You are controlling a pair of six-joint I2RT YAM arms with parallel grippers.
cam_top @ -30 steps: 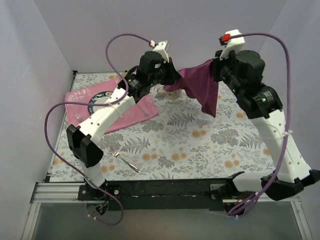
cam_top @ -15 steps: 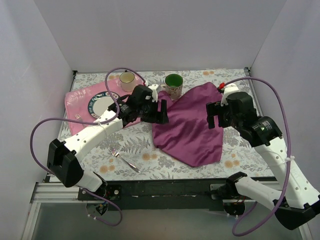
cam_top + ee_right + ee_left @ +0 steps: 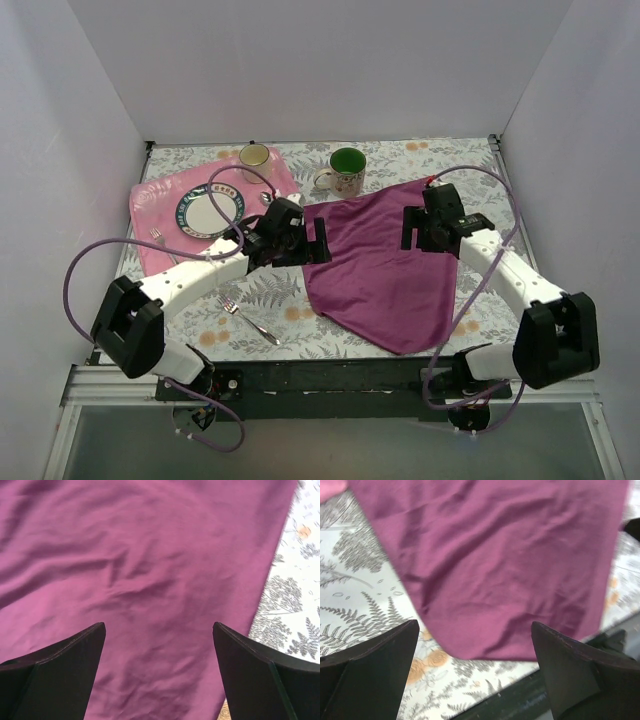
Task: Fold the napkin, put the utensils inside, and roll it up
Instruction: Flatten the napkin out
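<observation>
The dark purple napkin [image 3: 385, 270] lies spread flat on the floral tablecloth, right of centre. My left gripper [image 3: 318, 243] hovers open at its left edge, holding nothing. In the left wrist view the napkin [image 3: 510, 560] fills the upper part, and its near corner lies between the spread fingers [image 3: 375, 675] of the left gripper [image 3: 475, 625]. My right gripper [image 3: 421, 230] is open over the napkin's far right part. The right wrist view shows the right gripper [image 3: 159, 625] empty over the cloth [image 3: 150, 555]. A silver fork [image 3: 250, 320] lies near the front left.
A light pink mat [image 3: 155, 210] at the back left carries a blue-rimmed plate [image 3: 210, 211] and a small silver utensil [image 3: 157, 237]. A beige mug [image 3: 254, 157] and a green-lined mug [image 3: 346, 170] stand at the back. Walls close in three sides.
Both grippers opened and let go of the napkin. It hung in the air between them a second ago and now lies flat. Both arms have come down and toward the front.
</observation>
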